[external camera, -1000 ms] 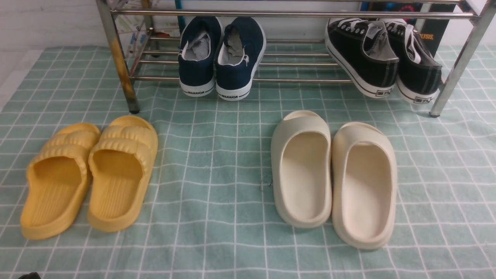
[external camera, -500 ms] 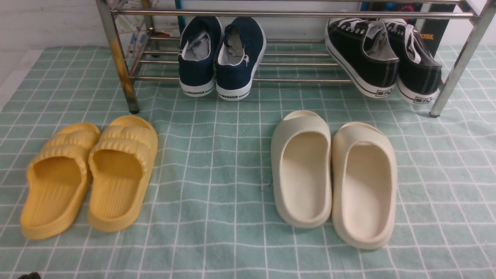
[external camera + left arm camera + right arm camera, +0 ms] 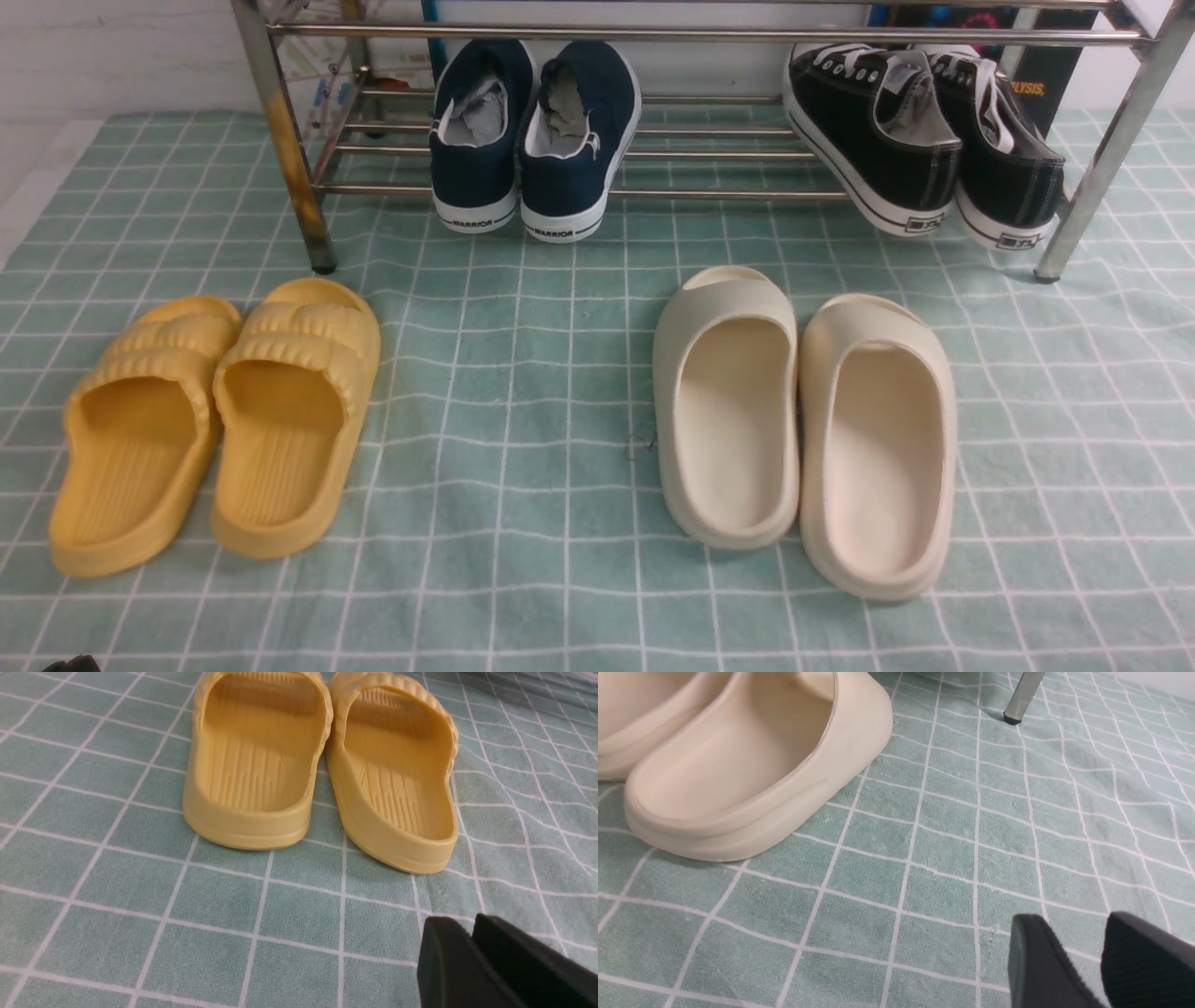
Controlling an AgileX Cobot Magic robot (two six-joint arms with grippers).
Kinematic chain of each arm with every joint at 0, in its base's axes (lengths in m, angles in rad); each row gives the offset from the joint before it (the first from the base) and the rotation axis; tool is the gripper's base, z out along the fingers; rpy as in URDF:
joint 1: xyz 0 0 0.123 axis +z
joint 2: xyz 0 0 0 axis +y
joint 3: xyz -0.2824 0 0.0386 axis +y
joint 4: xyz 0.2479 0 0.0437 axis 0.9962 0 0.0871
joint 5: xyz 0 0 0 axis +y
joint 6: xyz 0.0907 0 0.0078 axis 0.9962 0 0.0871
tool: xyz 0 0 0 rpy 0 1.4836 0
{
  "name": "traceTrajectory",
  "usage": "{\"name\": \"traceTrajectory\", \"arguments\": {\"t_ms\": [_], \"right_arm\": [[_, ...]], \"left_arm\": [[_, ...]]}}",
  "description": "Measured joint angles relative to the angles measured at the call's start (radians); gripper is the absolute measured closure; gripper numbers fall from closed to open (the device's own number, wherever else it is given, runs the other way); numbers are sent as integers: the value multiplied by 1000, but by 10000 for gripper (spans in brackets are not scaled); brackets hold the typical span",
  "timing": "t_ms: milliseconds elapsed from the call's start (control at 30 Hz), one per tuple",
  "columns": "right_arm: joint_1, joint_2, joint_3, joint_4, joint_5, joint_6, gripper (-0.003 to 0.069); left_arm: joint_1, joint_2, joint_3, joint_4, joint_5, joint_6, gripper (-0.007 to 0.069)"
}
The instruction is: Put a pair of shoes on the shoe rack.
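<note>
Holds navy-blue canvas shoes (image 3: 534, 140) and black lace-up sneakers (image 3: 924, 140) on shiny metal shoe rack (image 3: 653, 35). Left jaws nearly pressed together, right jaws spread, both empty.

Pair of navy-blue canvas slip-on shoes (image 3: 532, 135), white rubber soles with "WARRIOR" printed at the heels, grey paper stuffed inside, standing side by side and touching. Resting on the lower bars of the chrome tube shoe rack (image 3: 280, 140), left of its middle, heels toward the camera and jutting just past the front bar, toes pointing to the back.
</note>
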Motion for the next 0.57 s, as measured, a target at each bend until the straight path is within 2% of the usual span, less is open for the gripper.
{"name": "traceTrajectory", "arguments": {"t_ms": [567], "right_arm": [[0, 0, 0, 0, 0, 0, 412]], "left_arm": [[0, 0, 0, 0, 0, 0, 522]]}}
